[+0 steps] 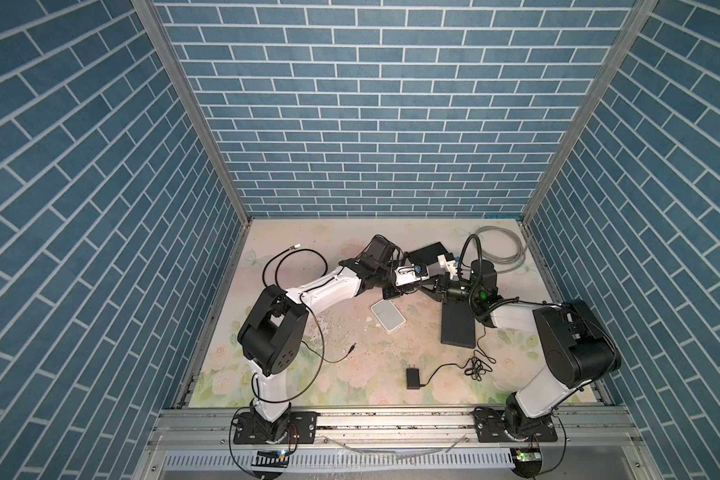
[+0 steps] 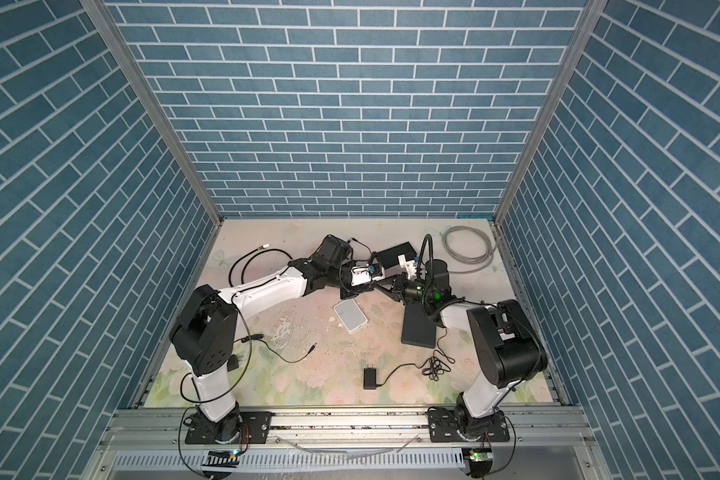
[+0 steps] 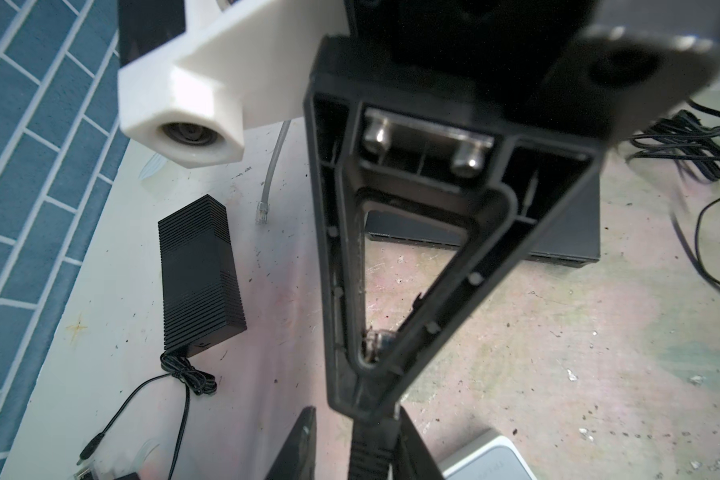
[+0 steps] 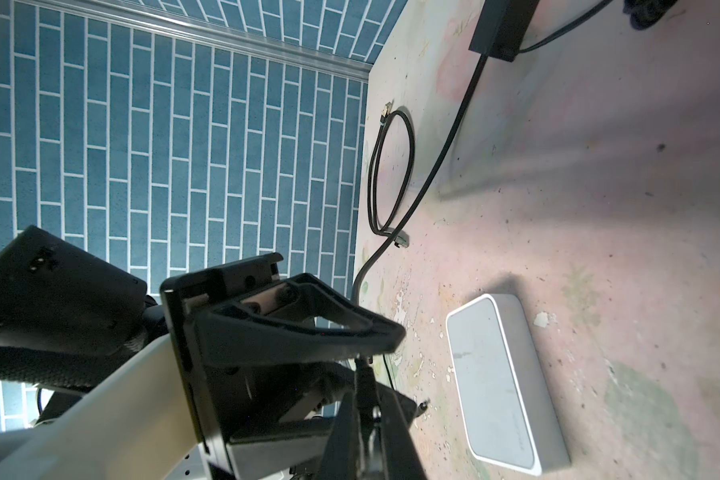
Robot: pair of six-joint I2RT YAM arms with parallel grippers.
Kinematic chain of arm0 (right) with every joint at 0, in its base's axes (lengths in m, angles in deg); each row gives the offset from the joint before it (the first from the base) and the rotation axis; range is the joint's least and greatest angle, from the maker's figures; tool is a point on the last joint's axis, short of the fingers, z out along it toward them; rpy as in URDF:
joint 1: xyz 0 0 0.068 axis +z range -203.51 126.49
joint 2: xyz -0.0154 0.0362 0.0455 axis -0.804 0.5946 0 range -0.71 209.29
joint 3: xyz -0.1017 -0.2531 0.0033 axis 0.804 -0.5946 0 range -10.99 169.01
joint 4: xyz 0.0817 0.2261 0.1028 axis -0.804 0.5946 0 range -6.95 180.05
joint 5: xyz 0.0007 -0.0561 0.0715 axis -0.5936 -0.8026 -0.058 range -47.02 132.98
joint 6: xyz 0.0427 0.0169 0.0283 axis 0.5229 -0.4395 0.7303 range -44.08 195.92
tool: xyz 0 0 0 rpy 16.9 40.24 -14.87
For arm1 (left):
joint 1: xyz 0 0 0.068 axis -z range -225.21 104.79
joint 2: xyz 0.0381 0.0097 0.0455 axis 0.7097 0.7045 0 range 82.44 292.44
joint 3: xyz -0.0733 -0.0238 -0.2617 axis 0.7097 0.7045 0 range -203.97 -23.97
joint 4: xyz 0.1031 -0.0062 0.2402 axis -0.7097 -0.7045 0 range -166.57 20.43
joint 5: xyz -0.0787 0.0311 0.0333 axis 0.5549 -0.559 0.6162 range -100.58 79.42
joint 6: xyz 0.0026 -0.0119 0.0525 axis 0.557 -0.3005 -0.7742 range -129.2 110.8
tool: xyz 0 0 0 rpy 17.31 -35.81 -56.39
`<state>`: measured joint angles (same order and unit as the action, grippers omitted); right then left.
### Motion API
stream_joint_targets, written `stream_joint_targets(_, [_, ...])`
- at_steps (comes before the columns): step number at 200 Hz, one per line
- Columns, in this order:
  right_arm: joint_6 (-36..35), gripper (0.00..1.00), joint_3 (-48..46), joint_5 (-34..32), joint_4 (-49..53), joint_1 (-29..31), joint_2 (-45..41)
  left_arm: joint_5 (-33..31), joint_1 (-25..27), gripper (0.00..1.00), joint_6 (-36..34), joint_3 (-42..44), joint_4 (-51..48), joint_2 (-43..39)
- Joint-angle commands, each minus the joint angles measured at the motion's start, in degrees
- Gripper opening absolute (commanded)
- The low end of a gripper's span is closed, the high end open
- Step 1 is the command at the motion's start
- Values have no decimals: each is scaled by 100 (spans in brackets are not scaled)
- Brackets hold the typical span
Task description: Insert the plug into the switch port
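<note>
Over the middle of the tabletop [image 1: 333, 241], right hand [image 4: 364, 399] clenched on the black ribbed plug [image 3: 371, 453], pinched at the tip. Left hand [image 3: 352, 428] astride that plug from the opposite side, fingers [image 3: 300, 444] parted, gap showing on one side. White switch [image 4: 504, 382] flat just below, untouched; black switch [image 1: 458, 328] near, partly under the right arm [image 1: 512, 316].
</note>
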<state>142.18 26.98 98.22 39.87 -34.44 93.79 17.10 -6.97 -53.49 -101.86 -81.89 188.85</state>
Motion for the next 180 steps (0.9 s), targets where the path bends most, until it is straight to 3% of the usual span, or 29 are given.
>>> stream_joint_targets(1, [223, 0, 45, 53, 147, 1, 44, -35, -27, 26, -51, -66, -28, -134])
stream_joint_targets(68, [467, 0, 27, -49, -55, -24, 214, 188, -27, 6, -140, -294, -499, -26])
stream_joint_targets(74, [522, 4, 2, -27, -162, -53, 212, 225, -35, 5, -162, -346, -590, 6])
stream_joint_targets(118, [416, 13, -234, 107, -272, -388, -126, 349, -58, 5, -257, -588, -1062, 196])
stream_joint_targets(180, [117, 24, -315, 257, -15, -387, -394, 466, -78, 4, -297, -775, -1335, 328])
